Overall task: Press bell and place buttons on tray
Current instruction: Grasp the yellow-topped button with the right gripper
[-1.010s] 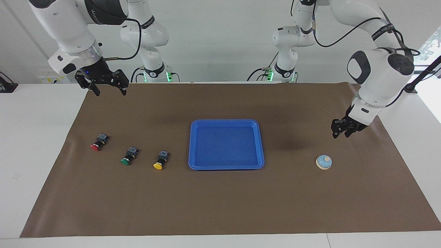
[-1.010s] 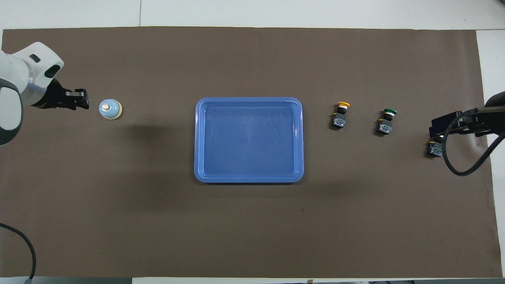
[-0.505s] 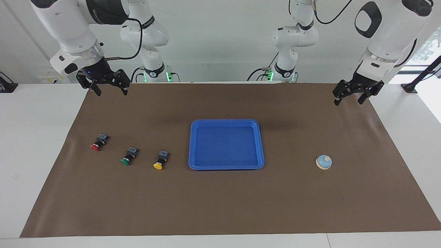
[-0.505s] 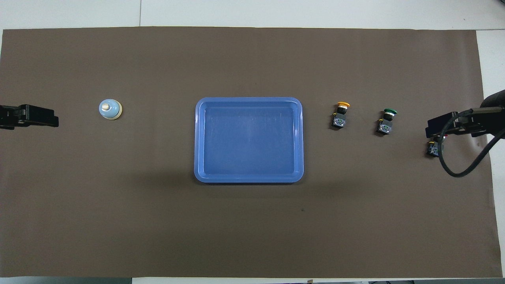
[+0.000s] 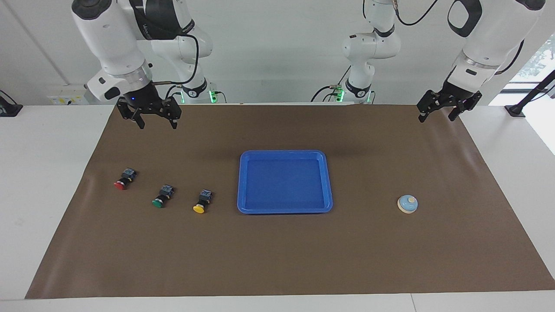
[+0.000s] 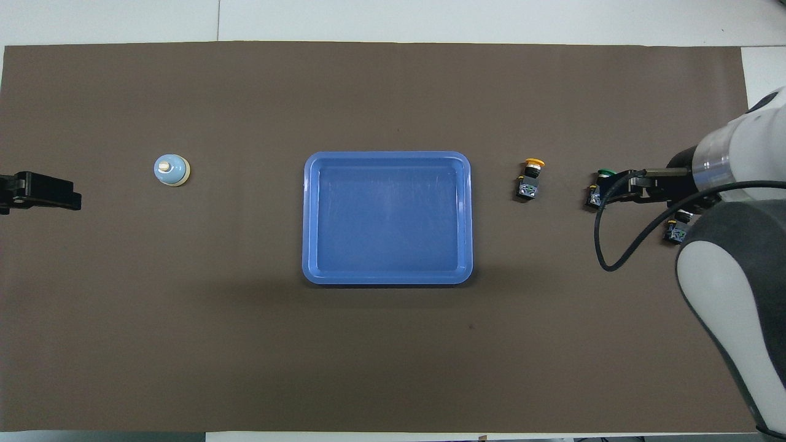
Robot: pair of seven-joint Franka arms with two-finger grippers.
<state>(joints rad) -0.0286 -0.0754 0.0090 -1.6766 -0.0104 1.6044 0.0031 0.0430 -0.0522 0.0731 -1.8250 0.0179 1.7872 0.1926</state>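
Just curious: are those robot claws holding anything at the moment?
Nothing. The left gripper and right gripper are both open and empty, raised above the brown mat.

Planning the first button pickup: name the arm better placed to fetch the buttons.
Right. Its open pincer hangs at the buttons' end of the table; the left pincer waits at the bell's end.

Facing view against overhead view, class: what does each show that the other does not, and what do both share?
Only the facing view shows both arms' bases, the right gripper and left gripper raised and open over the mat's robot end, and the red button in full.

Only the overhead view shows the right arm covering part of the red button and part of the green button.

Both show the tray empty, the yellow button, and the bell toward the left arm's end.
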